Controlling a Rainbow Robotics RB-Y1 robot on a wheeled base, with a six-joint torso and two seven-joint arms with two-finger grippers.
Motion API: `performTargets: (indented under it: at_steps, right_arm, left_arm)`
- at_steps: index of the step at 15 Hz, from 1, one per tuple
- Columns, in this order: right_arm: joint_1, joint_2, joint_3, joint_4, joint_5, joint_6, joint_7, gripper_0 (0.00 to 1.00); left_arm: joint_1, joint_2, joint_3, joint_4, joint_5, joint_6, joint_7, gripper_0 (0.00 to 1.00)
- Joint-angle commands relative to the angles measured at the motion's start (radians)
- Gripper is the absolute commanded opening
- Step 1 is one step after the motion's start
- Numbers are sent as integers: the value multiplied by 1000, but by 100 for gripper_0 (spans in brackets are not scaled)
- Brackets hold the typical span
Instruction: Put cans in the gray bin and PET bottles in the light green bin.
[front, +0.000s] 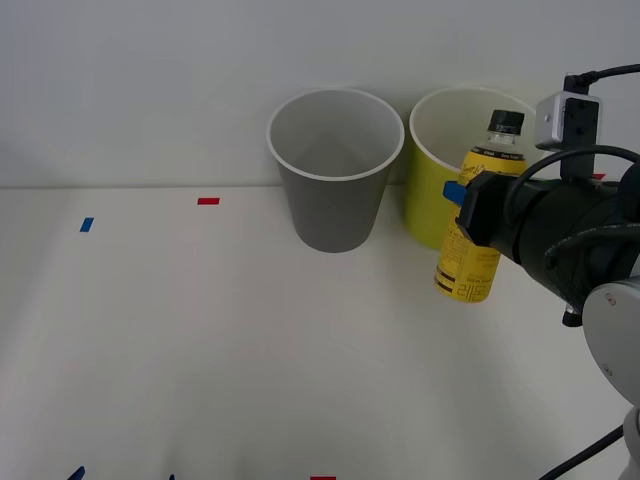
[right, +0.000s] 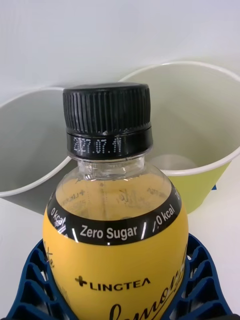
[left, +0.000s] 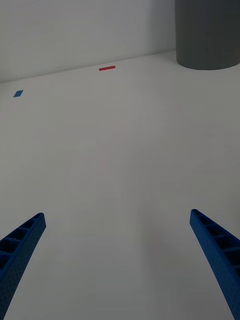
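White table (front: 200, 330) — right gripper (front: 462, 215) clamps PET bottle (front: 478, 215) upright, cap up; left gripper (left: 117, 265) spread open.

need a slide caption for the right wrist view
Right gripper holds the yellow-labelled PET bottle upright before the gray bin and light green bin.

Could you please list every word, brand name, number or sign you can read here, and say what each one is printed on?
"Zero Sugar": black band on the PET bottle, held in the right hand.
"0 kcal": same band, on both sides.
"LINGTEA", after a plus sign: the yellow label.
"2027.07.11", roughly; the dotted print is partly unclear: ring under the black cap.
Cursive word below the brand: partly cut off, reads "lemon".
Gray bin, light green bin: no text.
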Motion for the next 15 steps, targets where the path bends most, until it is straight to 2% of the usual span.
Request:
performTargets:
  at_steps: [1,3,6,8,9,15]
  right_arm:
    - [-77,-5,-4,0,34,22,-18,0]
    - [-154,-9,-27,0,32,22,-29,0]
    - [-301,-9,-122,0,-6,19,-43,0]
    - [-349,-9,-211,73,-70,-18,-32,0]
    - [-347,-8,-225,99,-70,-55,-28,0]
    - [-347,-8,-220,308,65,-306,1,0]
  left_arm:
    - [0,0,0,0,0,0,0,100]
    - [0,0,0,0,0,0,0,100]
    - [0,0,0,0,0,0,0,100]
    - [0,0,0,0,0,0,0,100]
    - [0,0,0,0,0,0,0,100]
    - [0,0,0,0,0,0,0,100]
